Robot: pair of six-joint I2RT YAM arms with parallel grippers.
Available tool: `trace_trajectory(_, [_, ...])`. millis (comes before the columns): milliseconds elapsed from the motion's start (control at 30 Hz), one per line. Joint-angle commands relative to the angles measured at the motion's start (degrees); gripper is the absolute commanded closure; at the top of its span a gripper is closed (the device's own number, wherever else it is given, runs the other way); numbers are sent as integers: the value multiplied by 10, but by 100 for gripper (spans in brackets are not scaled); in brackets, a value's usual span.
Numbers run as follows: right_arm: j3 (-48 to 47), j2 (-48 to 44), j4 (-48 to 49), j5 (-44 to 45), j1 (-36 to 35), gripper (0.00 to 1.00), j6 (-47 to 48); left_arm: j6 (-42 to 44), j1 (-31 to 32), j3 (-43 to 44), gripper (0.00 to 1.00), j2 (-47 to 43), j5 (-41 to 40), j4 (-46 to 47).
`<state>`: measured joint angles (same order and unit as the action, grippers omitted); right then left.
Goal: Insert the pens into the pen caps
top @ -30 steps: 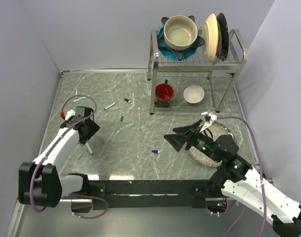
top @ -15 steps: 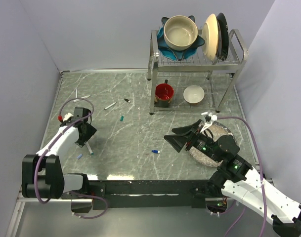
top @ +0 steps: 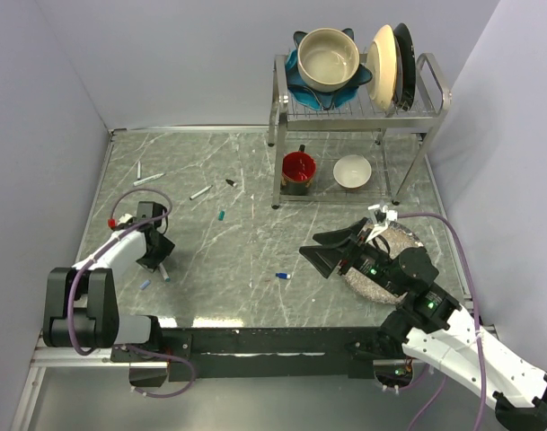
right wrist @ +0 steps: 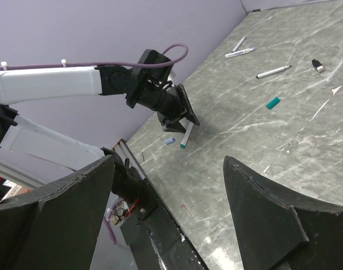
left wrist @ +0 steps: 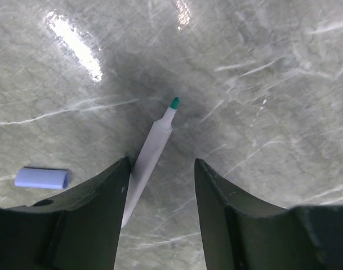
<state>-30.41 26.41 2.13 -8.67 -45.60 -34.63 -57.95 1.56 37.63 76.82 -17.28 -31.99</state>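
My left gripper (top: 155, 250) is open and low over the table at the left. In the left wrist view its fingers (left wrist: 161, 163) straddle a white-grey pen (left wrist: 151, 156) with a green tip; the pen lies against the left finger, on the table (top: 164, 270). A light blue cap (left wrist: 41, 178) lies just left of it (top: 145, 285). Other pens (top: 148, 180) (top: 199, 192) lie at the far left. A teal cap (top: 222, 215), a black cap (top: 230, 182) and a blue cap (top: 282, 276) lie apart. My right gripper (top: 320, 252) is open, empty, raised (right wrist: 169, 160).
A dish rack (top: 435, 85) with a bowl and plates stands at the back right, with a red mug (top: 298, 169) and a white bowl (top: 352, 171) under it. A grey woven mat (top: 406, 239) lies beneath my right arm. Walls close in on both sides.
My left arm has folded down and its gripper has sunk lower over the green-tipped pen. The right arm has not moved.
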Motion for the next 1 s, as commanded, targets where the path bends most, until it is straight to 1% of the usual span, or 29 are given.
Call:
trace_trajectory(0, [-4, -7, 12, 0, 2, 15, 1, -8, -10, -16, 47, 23, 26, 37])
trace_trajectory(67, [-5, -7, 12, -1, 2, 15, -1, -8, -10, -13, 49, 38, 22, 34])
trace_trajectory(133, [-6, -6, 12, -5, 1, 15, -3, -7, -9, -13, 55, 46, 19, 34])
trace_trajectory(167, [-7, -5, 13, -6, 2, 15, -4, -6, -9, -13, 60, 46, 16, 32])
trace_trajectory(233, [-6, -2, 13, -5, 1, 15, -7, -3, -9, -13, 65, 44, 15, 33])
trace_trajectory(267, [-6, -2, 14, -4, 2, 15, -8, -1, -9, -13, 70, 43, 15, 33])
trace_trajectory(333, [-7, 0, 14, -6, 2, 15, -11, 1, -10, -12, 77, 39, 17, 36])
trace_trajectory(367, [-9, 1, 13, -8, 2, 15, -12, 7, -9, -12, 85, 37, 20, 38])
trace_trajectory(433, [-9, 6, 13, -9, 2, 15, -16, 14, -9, -16, 93, 29, 30, 50])
trace_trajectory(467, [-7, 6, 14, -10, 2, 15, -21, 22, -9, -19, 99, 26, 38, 54])
trace_trajectory(567, [-1, 15, 21, -14, 2, 16, -32, 41, -9, -26, 99, 4, 70, 72])
trace_trajectory(667, [2, 36, 23, -28, 2, 16, -32, 64, -1, -31, 99, -39, 107, 88])
trace_trajectory(700, [2, 42, 23, -36, 2, 16, -32, 71, 3, -32, 99, -66, 120, 93])
trace_trajectory(733, [2, 53, 24, -40, 3, 16, -31, 79, 9, -33, 99, -81, 145, 100])
trace_trajectory(800, [3, 65, 30, -49, 2, 15, -29, 94, 31, -36, 99, -130, 168, 125])
trace_trajectory(833, [4, 78, 34, -57, 2, 15, -30, 95, 41, -40, 99, -147, 198, 133])
trace_trajectory(900, [5, 102, 48, -65, 2, 15, -33, 96, 75, -46, 99, -195, 225, 165])
trace_trajectory(933, [5, 111, 53, -75, 2, 15, -36, 93, 98, -48, 99, -211, 258, 176])
trace_trajectory(967, [7, 121, 68, -80, 1, 15, -39, 90, 112, -51, 99, -241, 272, 208])
